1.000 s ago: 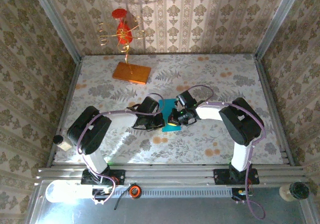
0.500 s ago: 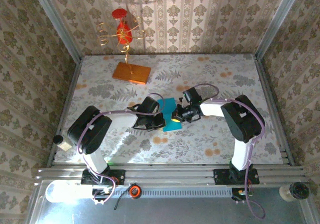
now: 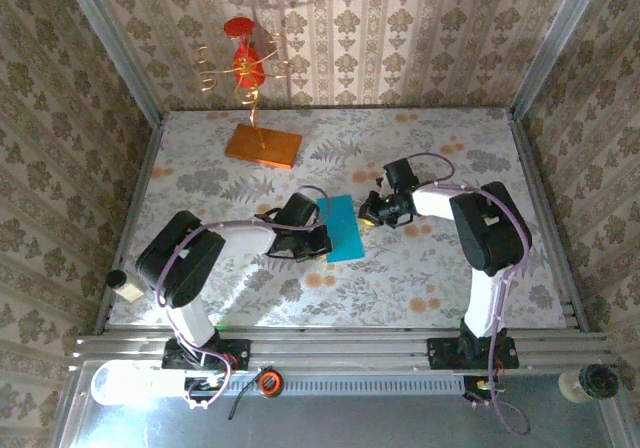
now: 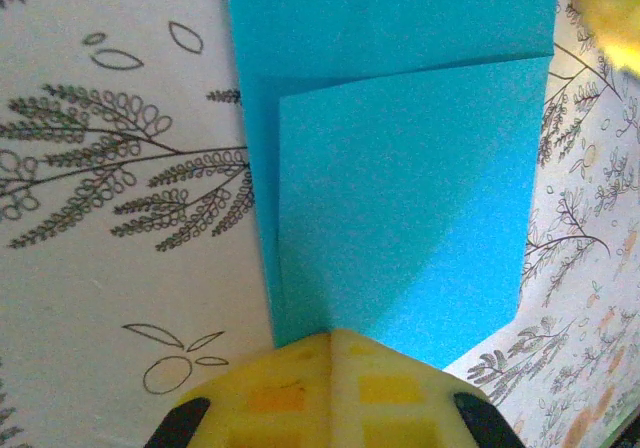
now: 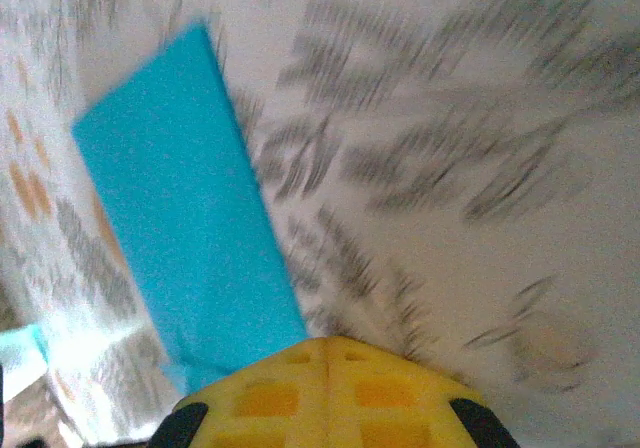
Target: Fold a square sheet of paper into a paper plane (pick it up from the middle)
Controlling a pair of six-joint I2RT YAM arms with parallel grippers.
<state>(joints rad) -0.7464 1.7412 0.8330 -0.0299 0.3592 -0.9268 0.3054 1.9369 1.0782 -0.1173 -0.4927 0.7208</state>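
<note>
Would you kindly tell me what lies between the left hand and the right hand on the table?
The folded cyan-blue sheet of paper lies flat between the left hand and the right hand, as the top external view shows.

Soft, even light from overhead fills the top view, leaving pale shadows under the arms, and the wire ornament throws a faint one on the back wall; a white glare burns at the left end of the front rail. The left wrist view is crisp, with a diagonal shade crossing the folded cyan paper. The right wrist view is smeared, likely by motion, and its lower-left corner is washed out.
</note>
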